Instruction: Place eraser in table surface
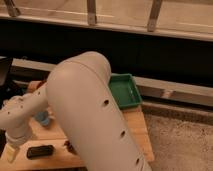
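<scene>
The black eraser (40,151) lies flat on the light wooden table surface (136,131), near its front left corner. My gripper (11,151) hangs at the far left edge of the table, just left of the eraser and apart from it. The eraser is not in the gripper. My large pale arm (87,115) crosses the middle of the view and hides much of the tabletop.
A green plastic tray (125,89) stands at the back right of the table. A blue block (44,119) sits behind the eraser. A small dark item (69,146) lies right of the eraser, partly under the arm. A dark counter runs behind; speckled floor lies to the right.
</scene>
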Available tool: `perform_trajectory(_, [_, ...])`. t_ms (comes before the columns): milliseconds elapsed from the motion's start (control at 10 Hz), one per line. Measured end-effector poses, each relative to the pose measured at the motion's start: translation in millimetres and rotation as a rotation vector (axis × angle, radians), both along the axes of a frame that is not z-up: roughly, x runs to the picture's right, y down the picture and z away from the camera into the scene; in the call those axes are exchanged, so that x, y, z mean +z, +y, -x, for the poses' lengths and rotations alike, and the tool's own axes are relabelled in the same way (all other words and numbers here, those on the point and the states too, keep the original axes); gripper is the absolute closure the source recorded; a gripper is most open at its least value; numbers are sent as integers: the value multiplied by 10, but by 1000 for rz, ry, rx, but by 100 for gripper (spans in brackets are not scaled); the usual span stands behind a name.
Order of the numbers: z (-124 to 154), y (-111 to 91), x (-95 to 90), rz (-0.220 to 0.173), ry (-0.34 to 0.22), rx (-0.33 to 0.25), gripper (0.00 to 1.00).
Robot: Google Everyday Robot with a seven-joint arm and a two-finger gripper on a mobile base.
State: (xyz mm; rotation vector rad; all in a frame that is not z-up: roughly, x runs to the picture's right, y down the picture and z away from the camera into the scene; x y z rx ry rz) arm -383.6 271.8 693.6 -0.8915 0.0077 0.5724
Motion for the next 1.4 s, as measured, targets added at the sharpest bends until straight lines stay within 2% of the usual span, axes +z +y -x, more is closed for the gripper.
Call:
perform_trajectory(200, [-45,27,-5,-45,15,-8,21])
perform_trajectory(500, [-61,12,11,-50,19,-6,21])
perform_trajectory(1400, [-140,504,253,73,72,-30,21])
